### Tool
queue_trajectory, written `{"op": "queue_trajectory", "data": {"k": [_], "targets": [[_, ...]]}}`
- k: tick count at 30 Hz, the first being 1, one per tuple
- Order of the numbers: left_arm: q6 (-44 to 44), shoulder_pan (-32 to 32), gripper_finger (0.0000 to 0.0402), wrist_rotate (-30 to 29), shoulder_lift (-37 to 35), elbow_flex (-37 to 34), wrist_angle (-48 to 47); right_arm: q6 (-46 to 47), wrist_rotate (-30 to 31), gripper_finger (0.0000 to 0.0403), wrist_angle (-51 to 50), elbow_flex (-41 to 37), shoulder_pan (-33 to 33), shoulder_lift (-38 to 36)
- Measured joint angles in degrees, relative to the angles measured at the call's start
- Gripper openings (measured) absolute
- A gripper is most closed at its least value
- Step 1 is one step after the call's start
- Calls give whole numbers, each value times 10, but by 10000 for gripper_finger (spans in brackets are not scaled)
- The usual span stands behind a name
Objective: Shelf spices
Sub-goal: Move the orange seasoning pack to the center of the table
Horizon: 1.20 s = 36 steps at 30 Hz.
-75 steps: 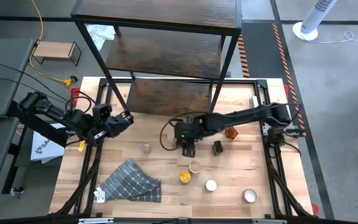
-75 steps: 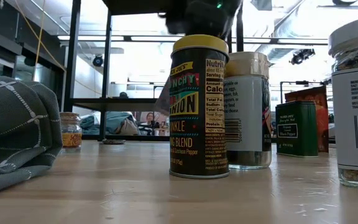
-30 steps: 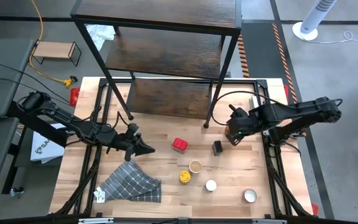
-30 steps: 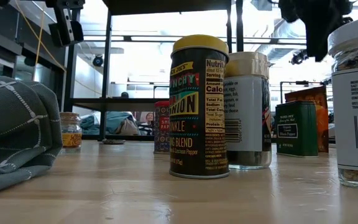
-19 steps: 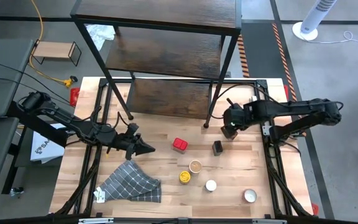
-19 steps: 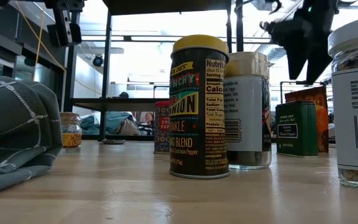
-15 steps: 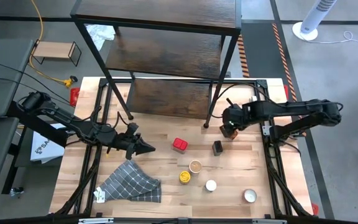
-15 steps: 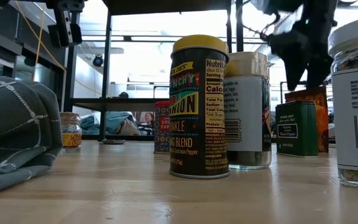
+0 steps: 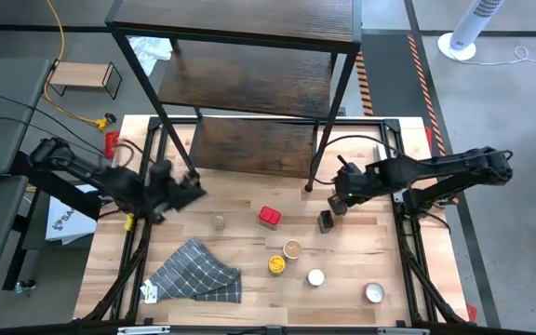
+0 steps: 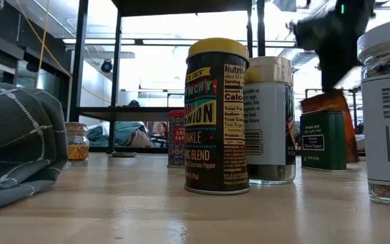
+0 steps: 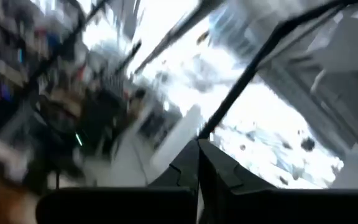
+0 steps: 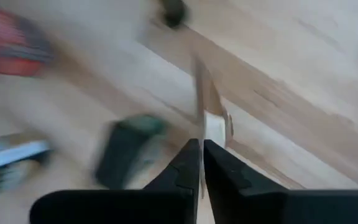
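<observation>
the counter (image 9: 249,279) is made of light wood boards. a grey checked cloth (image 9: 196,271) lies near its left front. standing on it are a small jar (image 9: 219,221), a red tin (image 9: 268,216), a dark green tin (image 9: 326,221), a tan-lid jar (image 9: 292,248), a yellow-lid jar (image 9: 276,265), and two white-lid jars (image 9: 315,276) (image 9: 374,293). the shelf (image 9: 249,140) stands on the back part.

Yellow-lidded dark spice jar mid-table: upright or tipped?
Upright. The yellow-lidded dark spice jar stands base-down on the wooden table in the low view; from above only its round yellow lid shows.
</observation>
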Motion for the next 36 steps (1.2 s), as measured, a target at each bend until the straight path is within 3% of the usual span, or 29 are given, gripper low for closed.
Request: {"op": "queue_trajectory", "data": {"k": [7,12,16,22,26,30,36], "targets": [[104,0,0,-33,-119,0,-27,4,115,2,-62,172,90,30],[117,0,0,-60,-168,0,-87,-8,146,9,-122,207,101,49],[95,0,0,-75,-179,0,-132,-11,98,56,-118,179,91,54],[42,0,0,-75,-178,0,-182,23,61,194,-83,98,88,58],[27,0,0,-75,-178,0,-190,36,50,262,-42,67,82,58],[29,0,0,-80,-178,0,-190,35,50,289,-19,39,70,58],[37,0,0,-85,-178,0,-194,72,67,291,-3,-14,53,58]]}}
